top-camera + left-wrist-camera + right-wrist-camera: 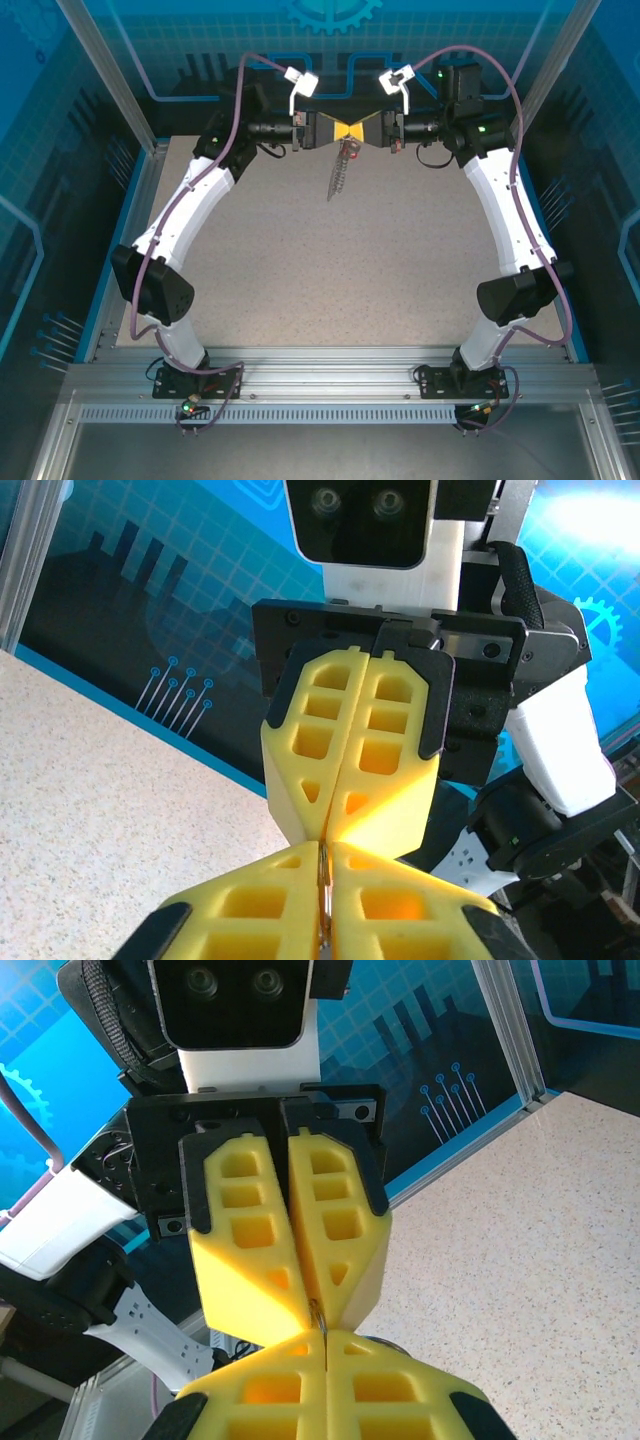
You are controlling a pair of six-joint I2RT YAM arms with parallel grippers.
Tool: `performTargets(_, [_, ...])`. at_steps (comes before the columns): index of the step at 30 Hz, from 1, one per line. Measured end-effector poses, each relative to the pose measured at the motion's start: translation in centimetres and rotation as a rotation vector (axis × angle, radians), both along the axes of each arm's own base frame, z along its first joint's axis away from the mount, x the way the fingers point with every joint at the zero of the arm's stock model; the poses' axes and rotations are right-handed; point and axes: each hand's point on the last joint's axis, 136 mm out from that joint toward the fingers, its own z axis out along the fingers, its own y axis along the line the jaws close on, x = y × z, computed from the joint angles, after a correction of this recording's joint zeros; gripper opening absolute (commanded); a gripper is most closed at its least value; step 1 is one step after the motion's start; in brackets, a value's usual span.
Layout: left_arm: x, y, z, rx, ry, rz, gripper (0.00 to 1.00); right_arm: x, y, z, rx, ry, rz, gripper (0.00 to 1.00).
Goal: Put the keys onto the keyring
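Matt yellow plastic fingers (300, 730), speckled matt table (350, 280)

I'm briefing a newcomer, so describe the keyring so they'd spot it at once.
Look to the far middle of the speckled table, where the left gripper and right gripper meet tip to tip. The keyring hangs just below that meeting point. It is thin, dark and dangling, with a red fleck near its top, unlike the chunky yellow jaws above.

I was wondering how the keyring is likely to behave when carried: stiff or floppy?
Probably floppy: the keyring dangles as a loose string of small rings below the left gripper and right gripper, shut tip to tip. Likely light: a fingertip pinch carries it. May swing when moved.
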Motion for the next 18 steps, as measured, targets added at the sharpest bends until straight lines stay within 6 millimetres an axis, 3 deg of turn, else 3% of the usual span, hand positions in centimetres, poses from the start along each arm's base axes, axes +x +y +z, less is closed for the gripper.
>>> performTargets(5, [0.1,0.0,0.4,-0.014,-0.001,-0.002,0.00,0.2,0.0,0.3,0.009,-0.002,-0.006,0.00])
performTargets(11, [0.7,-0.1,0.4,-0.060,-0.011,0.033,0.00,0.9,-0.9,0.4,0.027,0.023,-0.077,0.33])
performTargets(14, [1.2,-0.1,0.3,-0.091,0.010,0.049,0.00,1.4,-2.9,0.4,0.047,0.036,-0.162,0.46])
performTargets(18, [1.2,0.1,1.6,-0.139,0.010,0.056,0.00,1.6,-6.2,0.8,0.079,0.026,-0.301,0.53])
